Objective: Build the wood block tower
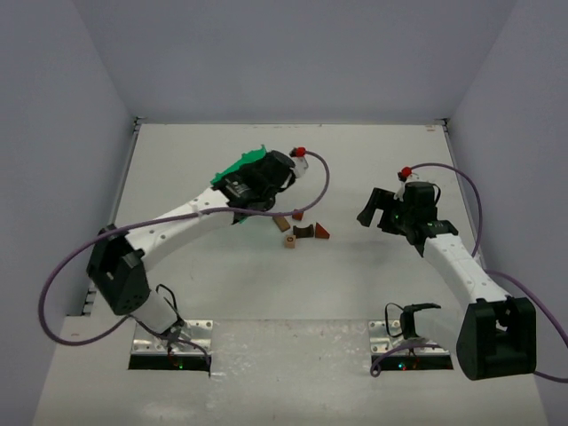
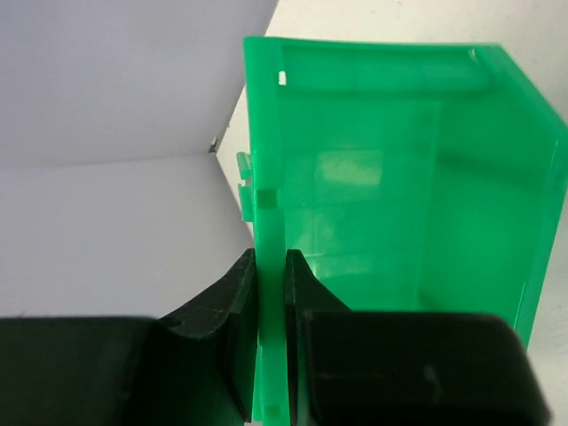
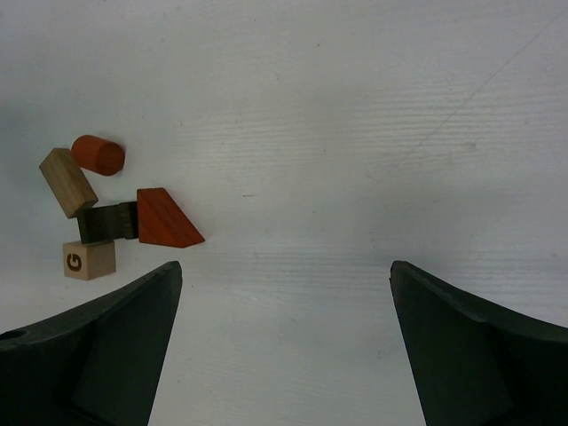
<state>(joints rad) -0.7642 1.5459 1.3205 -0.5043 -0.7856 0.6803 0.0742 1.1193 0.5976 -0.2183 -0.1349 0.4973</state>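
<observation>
On the table (image 1: 266, 293), no part of the tower is assembled. Judged from the layout, the work is at the stage before the first pick.

1. Left arm (image 1: 177, 217): reaches to the far centre-left of the table. The left fingers (image 2: 217, 311) are clenched on one side wall of the green bin (image 2: 399, 177), one finger on each face of the wall. The bin is held off the table and tipped. No block shows inside it.

2. Right arm (image 1: 461, 262): stands at the right of the table. The right fingers (image 3: 115, 337) are released, spread wide and grasping nothing. They point toward the pieces, well apart from them.

3. Wood blocks (image 1: 302, 231): five pieces lie loose in one tight cluster at the table centre, just near and right of the bin. None rests on another.
- red-brown wedge (image 3: 164, 219), right end of the cluster
- tan bar (image 3: 67, 182), lying flat
- dark arched piece (image 3: 108, 222), touching the wedge
- tan cube (image 3: 89, 260), marked with a letter, nearest the arm bases
- red-brown cylinder (image 3: 98, 153), on its side at the far edge

Next move, as a judgement: the left arm carries the bin away to the far left and lets it go, while the right arm stays where it is.

Obstructions: the bin and the left wrist hang close over the far-left side of the cluster. The pieces lie so close that closing on one may push its neighbours.
</observation>
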